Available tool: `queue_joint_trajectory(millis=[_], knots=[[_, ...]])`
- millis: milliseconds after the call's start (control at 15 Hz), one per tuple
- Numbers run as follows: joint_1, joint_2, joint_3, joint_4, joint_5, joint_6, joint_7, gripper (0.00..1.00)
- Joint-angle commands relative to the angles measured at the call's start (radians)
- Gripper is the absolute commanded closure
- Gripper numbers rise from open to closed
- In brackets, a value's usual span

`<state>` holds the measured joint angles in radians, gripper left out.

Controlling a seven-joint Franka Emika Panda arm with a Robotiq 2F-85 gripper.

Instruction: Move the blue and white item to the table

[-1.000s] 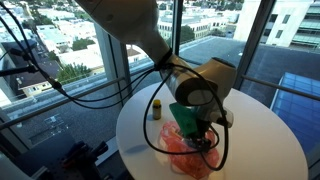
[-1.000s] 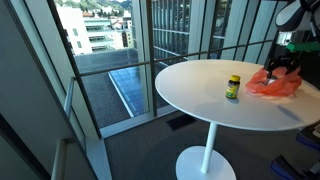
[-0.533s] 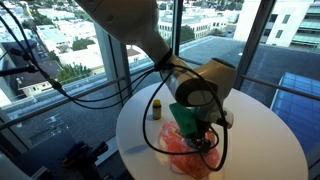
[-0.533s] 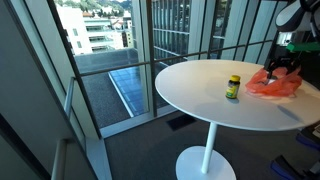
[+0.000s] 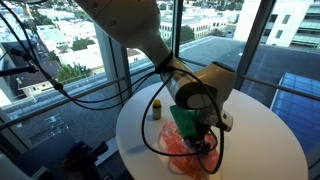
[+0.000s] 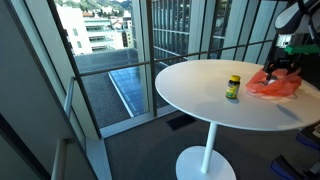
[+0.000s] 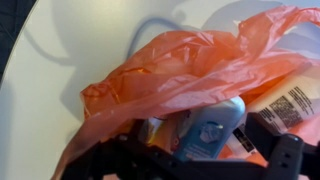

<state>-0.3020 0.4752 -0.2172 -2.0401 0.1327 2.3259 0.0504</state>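
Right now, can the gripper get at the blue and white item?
Probably yes: the open gripper hangs over the blue and white item, which shows in the mouth of the pink-red bag; loose plastic might get pinched.

**No legible text in any view**

Wrist view: a white label [image 7: 291,102] inside the pink-red bag [image 7: 170,70] shows barcode-like stripes and small print, too blurred to read. Nothing legible on the blue and white item [image 7: 212,128]. In an exterior view, the small bottle [image 6: 233,88] is too small to make out any print.
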Motion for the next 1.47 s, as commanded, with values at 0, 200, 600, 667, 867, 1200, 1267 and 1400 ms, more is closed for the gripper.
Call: queue_joint_trajectory(millis=[0,200,600,667,867,1200,1267,1400], knots=[[-0.019,0.027,0.005,0.028,0.031,0.009,-0.007,0.0],[-0.025,0.033,0.003,0.03,0.038,0.013,-0.007,0.0],[-0.039,0.036,-0.002,0.031,0.04,0.019,-0.007,0.0],[-0.042,0.034,-0.003,0.031,0.04,0.019,-0.007,0.0],[-0.051,0.032,-0.004,0.033,0.044,0.021,-0.012,0.0],[-0.07,0.036,-0.003,0.042,0.063,0.021,-0.024,0.0],[-0.072,0.037,-0.004,0.043,0.064,0.022,-0.025,0.0],[-0.076,0.037,-0.004,0.046,0.065,0.023,-0.027,0.0]])
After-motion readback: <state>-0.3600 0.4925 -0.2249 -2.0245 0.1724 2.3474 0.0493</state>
